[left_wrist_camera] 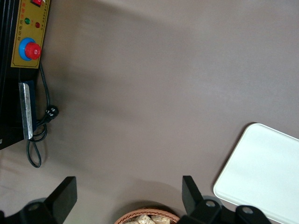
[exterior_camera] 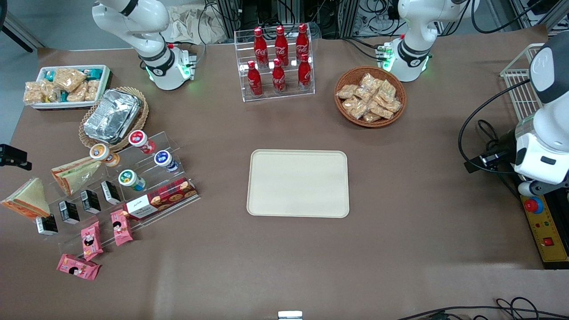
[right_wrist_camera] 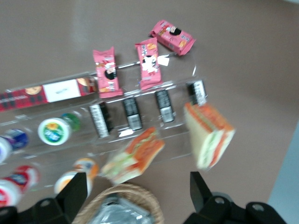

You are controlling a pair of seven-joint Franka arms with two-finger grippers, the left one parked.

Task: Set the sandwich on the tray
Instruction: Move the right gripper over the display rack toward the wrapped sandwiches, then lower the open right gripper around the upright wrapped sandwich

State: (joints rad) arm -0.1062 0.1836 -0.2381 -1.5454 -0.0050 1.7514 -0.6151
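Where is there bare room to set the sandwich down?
The tray is bare, with bare table all round it. The sandwich sits in the crowded snack rack area. The hand, fingers open, hovers above the foil basket.

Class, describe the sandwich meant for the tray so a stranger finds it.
Find the clear tiered display stand toward the working arm's end of the table, under the open gripper. Two clear-wrapped wedge sandwiches lie at its outer end. Pick the tan-faced, orange-edged sandwich nearer the front camera, not its paler, greenish neighbour.
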